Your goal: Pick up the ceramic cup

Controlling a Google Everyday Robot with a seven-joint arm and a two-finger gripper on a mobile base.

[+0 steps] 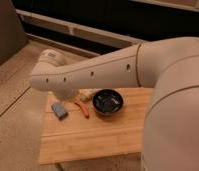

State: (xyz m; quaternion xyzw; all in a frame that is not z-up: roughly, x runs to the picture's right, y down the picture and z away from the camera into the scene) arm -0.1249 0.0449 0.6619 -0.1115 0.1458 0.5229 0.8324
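My gripper, hidden under my white forearm [93,70] over the wooden board's [93,140] back edge, stands partly open; the small cream-white ridged ceramic cup [86,95] peeks out just beside the glossy black bowl [108,101], so closing in blind could topple it or clip the bowl.

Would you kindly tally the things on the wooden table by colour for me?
Black: 1, the bowl
Grey-blue: 1, the block
Orange-red: 1, a thin item
Cream: 1, the ceramic cup, partly behind the arm
Total: 4
The gripper sits hidden behind the arm, near the cup.
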